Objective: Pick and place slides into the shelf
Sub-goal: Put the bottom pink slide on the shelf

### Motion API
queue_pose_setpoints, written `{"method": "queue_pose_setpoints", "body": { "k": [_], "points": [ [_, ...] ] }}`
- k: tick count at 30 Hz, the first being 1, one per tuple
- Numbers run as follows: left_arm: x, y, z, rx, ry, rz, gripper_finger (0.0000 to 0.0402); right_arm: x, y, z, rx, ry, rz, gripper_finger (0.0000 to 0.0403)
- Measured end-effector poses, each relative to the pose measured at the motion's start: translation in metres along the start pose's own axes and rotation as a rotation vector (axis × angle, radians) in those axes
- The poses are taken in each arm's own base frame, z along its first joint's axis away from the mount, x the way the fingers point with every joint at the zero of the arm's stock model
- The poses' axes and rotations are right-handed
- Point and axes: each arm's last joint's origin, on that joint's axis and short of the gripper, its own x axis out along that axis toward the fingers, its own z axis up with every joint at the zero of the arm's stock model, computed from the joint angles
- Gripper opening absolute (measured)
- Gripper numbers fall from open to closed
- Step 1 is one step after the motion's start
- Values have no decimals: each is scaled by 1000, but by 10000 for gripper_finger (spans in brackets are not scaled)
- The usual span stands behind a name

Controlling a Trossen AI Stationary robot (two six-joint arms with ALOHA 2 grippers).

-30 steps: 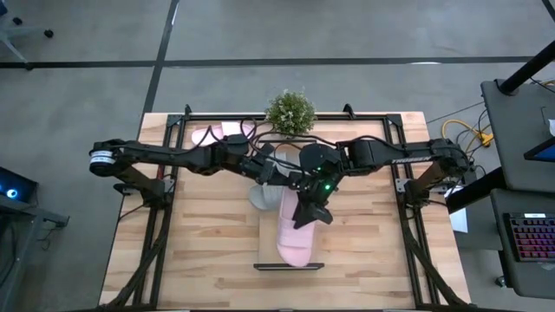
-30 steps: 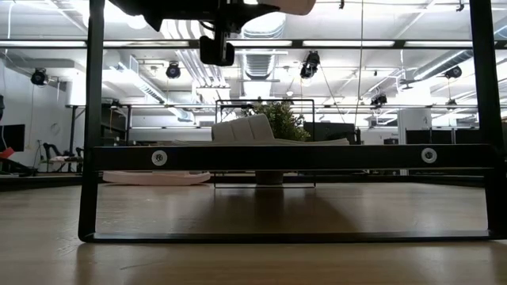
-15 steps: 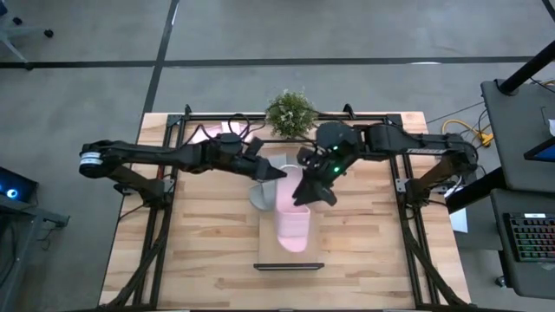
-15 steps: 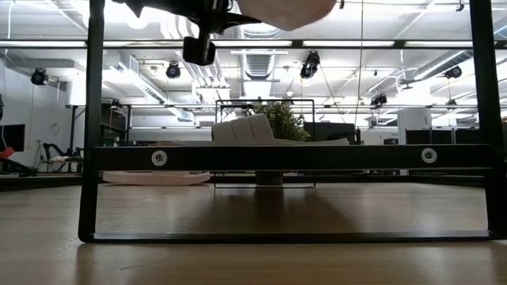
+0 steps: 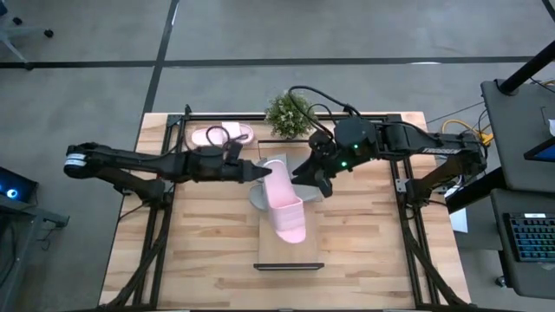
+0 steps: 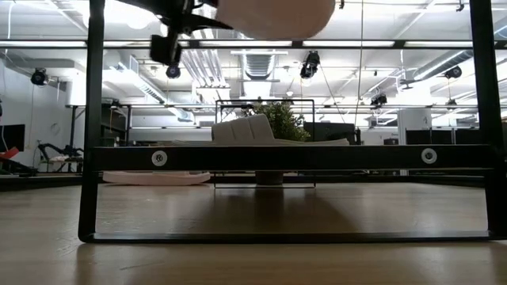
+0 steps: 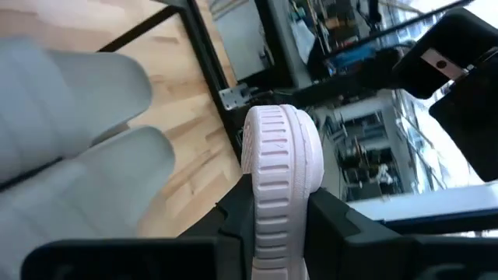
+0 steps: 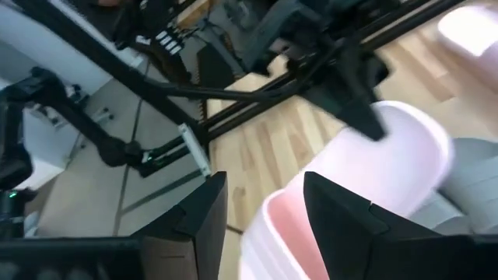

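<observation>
Currently the task is partly complete: one pale pink slide [image 5: 284, 208] is carried above the shelf [image 5: 289, 258], its heel rim pinched between the fingers of the left gripper [image 7: 276, 225], as the left wrist view shows. The right gripper [image 5: 319, 178] sits beside the heel end of this slide with its fingers spread; in the right wrist view the slide lies between them, and contact cannot be confirmed. Grey slides [image 5: 263, 195] lie on the shelf directly beneath the carried slide; the left wrist view shows grey straps [image 7: 70, 148] close below it, and their exact number cannot be told. The second pink slide [image 5: 221, 134] lies on the tabletop [image 5: 199, 260] near the far rail, not yet shelved. Remaining work, by judgement: set down the held slide, then fetch the second pink one. A potted plant [image 5: 289, 113] stands at the far end of the shelf, and the two arms crowd the same space
</observation>
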Motion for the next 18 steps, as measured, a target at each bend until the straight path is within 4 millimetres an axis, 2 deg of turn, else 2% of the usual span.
{"method": "queue_pose_setpoints", "body": {
  "k": [6,12,18],
  "points": [
    [-15,8,-21,-47,-105,20,54,0,4,3,4,-96,-51,160],
    [-22,9,-43,-119,-202,-19,54,-1,9,11,3,-206,-40,161],
    [-23,11,-65,-118,-257,24,54,9,3,3,4,-191,-51,160]
  ]
}}
